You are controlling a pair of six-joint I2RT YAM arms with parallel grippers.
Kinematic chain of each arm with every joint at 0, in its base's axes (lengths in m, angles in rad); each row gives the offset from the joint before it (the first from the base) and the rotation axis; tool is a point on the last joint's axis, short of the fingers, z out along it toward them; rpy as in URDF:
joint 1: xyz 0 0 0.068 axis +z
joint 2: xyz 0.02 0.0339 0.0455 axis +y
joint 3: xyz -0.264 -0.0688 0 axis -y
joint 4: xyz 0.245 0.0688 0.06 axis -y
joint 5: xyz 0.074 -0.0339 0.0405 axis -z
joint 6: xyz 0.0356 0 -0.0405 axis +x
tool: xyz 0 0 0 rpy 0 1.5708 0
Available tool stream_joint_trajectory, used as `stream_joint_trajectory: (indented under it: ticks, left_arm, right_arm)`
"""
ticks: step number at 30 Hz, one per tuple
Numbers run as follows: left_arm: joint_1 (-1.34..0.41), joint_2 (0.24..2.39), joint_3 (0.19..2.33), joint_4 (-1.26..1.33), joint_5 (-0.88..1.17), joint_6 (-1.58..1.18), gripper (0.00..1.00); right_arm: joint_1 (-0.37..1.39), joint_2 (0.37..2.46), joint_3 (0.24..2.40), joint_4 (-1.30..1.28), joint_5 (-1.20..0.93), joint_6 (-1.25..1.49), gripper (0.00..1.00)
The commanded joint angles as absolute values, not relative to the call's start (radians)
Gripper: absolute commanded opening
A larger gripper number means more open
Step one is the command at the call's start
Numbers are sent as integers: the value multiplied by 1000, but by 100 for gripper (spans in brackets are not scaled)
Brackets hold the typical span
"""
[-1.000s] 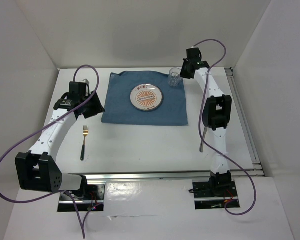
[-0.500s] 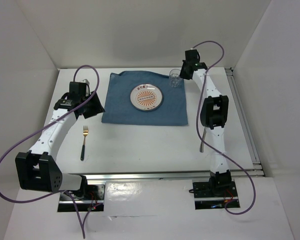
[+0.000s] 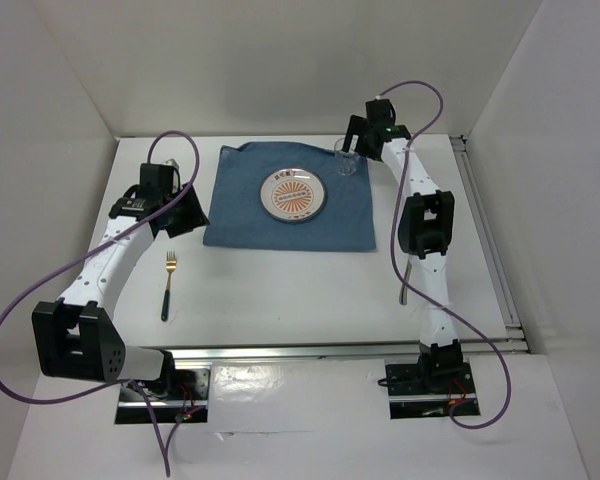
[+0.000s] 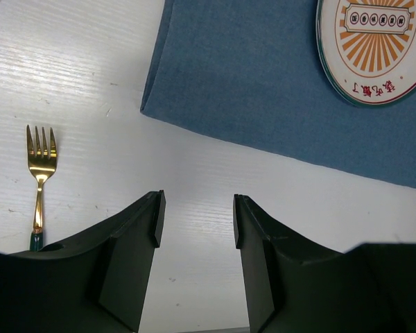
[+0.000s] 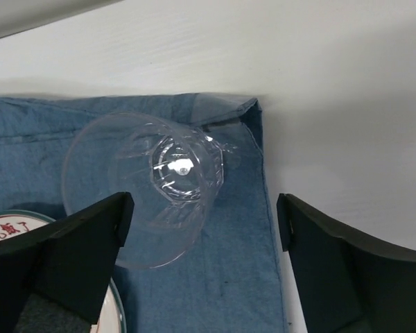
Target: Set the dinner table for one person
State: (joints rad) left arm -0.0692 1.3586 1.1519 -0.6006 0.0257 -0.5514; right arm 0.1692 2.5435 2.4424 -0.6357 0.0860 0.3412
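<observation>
Top external: table (image 3: 280, 290) carries cloth (image 3: 240, 215), plate (image 3: 294, 193) centred, glass (image 3: 347, 158) on its far-right corner. Right fingers (image 5: 83, 250) spread either side of glass, not touching; left fingers (image 4: 132, 263) spread, empty. Fork (image 3: 168, 285) lies left of cloth; other cutlery right of it

Gold fork (image 4: 40, 163) on dinner table (image 4: 194, 166), plate (image 4: 374, 48) on blue cloth (image 4: 256, 83), tool (image 4: 197, 208) parted

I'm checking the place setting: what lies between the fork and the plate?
Bare table, then the blue cloth that the plate rests on; nothing else sits between it and the fork. The left wrist view shows this.
</observation>
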Motion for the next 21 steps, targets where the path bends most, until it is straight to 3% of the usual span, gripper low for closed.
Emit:
stream_joint_trajectory:
  ticks: [1,7,13,16,19,21]
  left_arm:
    - [-74,1362,1147,-598,15,-535,60]
    - [-74,1332,1157,-609,-17,-535,60]
    - [-74,1377,1169,-632,-51,-555,60]
    - [-74,1387,1169,-634,-20,-555,59]
    - [-74,1378,1169,-612,-8,-555,59]
    - [-74,1378,1178,-612,-8,-555,59]
  right_arm:
    - [179,2421,2474,-578,89,334,99]
    - [179,2179,2367,-558,144,325,99]
    - [179,1932,2065,-644,132,325,99]
    - [179,1774,1753,-687,196,391,97]
    - [140,1576,1372,-684,160,468,80]
    - [78,1448,1154,-673,80,526,76]
